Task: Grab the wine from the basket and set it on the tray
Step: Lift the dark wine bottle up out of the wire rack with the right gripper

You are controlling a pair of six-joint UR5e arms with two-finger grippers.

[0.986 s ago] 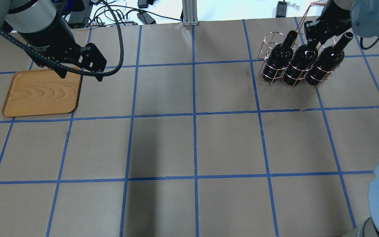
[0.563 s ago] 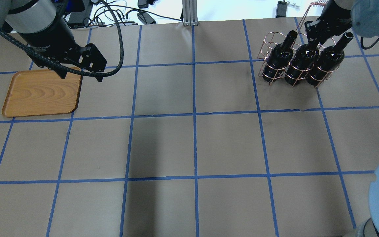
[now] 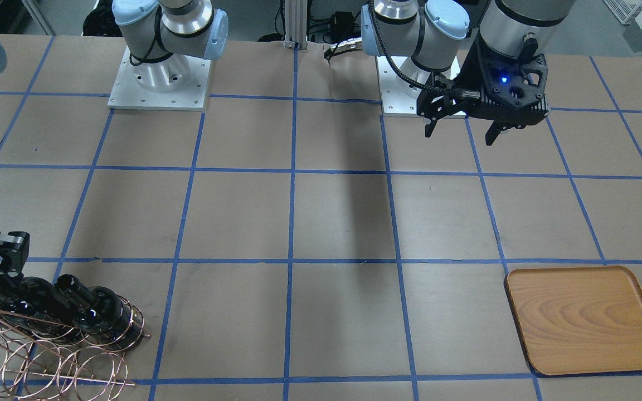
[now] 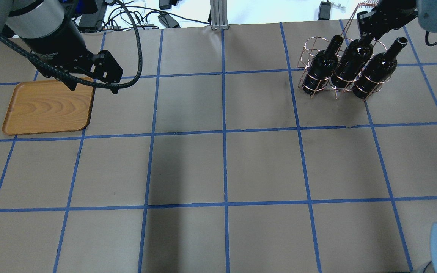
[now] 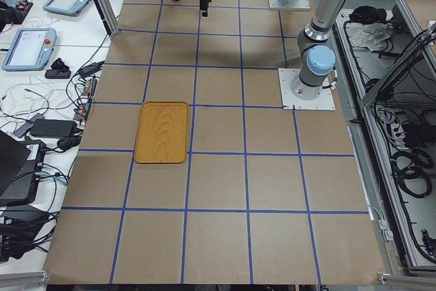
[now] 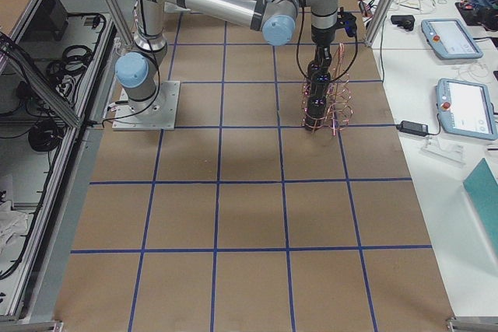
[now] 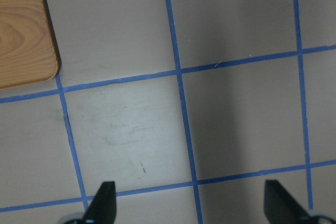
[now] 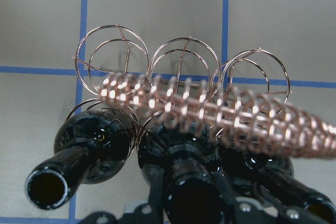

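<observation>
Three dark wine bottles stand in the copper wire basket (image 4: 311, 49) at the far right. My right gripper (image 4: 366, 32) is shut on the neck of the middle wine bottle (image 4: 351, 60) and holds it higher than the left bottle (image 4: 319, 72) and the right bottle (image 4: 378, 72). In the right wrist view the held neck (image 8: 191, 192) is in the centre, below the basket's handle (image 8: 210, 108). The wooden tray (image 4: 47, 108) lies at the far left, with nothing on it. My left gripper (image 4: 93, 86) is open and hangs high over the table, clear of the tray.
Brown paper with a blue tape grid covers the table (image 4: 222, 167). Cables and an aluminium post (image 4: 216, 13) lie beyond the far edge. In the left wrist view the tray's corner (image 7: 23, 30) is at the upper left.
My right gripper has risen with the middle bottle, which now sits higher in the basket. The basket has not moved. The left arm has not moved.
</observation>
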